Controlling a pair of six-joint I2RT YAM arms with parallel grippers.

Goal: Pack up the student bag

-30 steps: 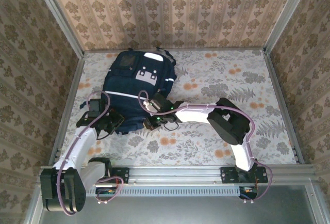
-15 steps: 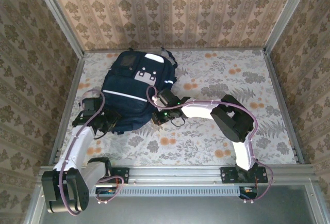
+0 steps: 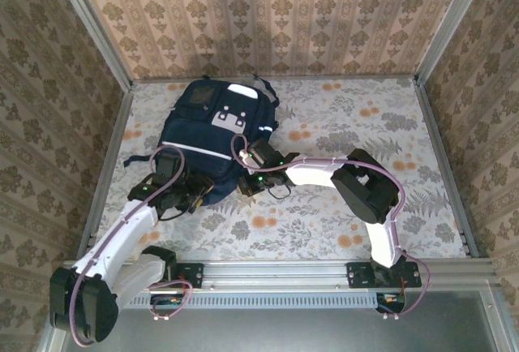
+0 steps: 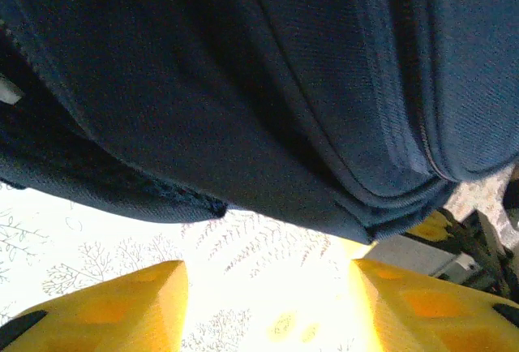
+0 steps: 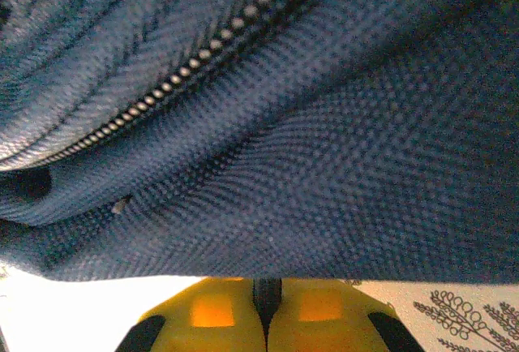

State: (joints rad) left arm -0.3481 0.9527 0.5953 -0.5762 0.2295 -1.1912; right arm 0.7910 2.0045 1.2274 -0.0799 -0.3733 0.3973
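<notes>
The student bag [image 3: 203, 137], navy with grey patches and white trim, lies flat at the back left of the table. My left gripper [image 3: 190, 194] is at its near edge. In the left wrist view the gripper [image 4: 268, 307] is open, its yellow fingers [image 4: 122, 307] wide apart over bare table, and the bag's seamed edge [image 4: 243, 84] hangs just ahead. My right gripper [image 3: 247, 180] is at the bag's near right corner. In the right wrist view it [image 5: 266, 307] is shut, a dark strip pinched between its pads, with bag fabric and a zipper [image 5: 284, 165] draped over the tips.
Patterned walls close in the table at the back and both sides. A metal rail [image 3: 276, 275] with the arm bases runs along the near edge. The floral tabletop [image 3: 365, 133] stretches to the right of the bag.
My left gripper has opened and shifted right along the bag's near edge. The right gripper moved slightly toward the bag early on, then held still, staying shut.
</notes>
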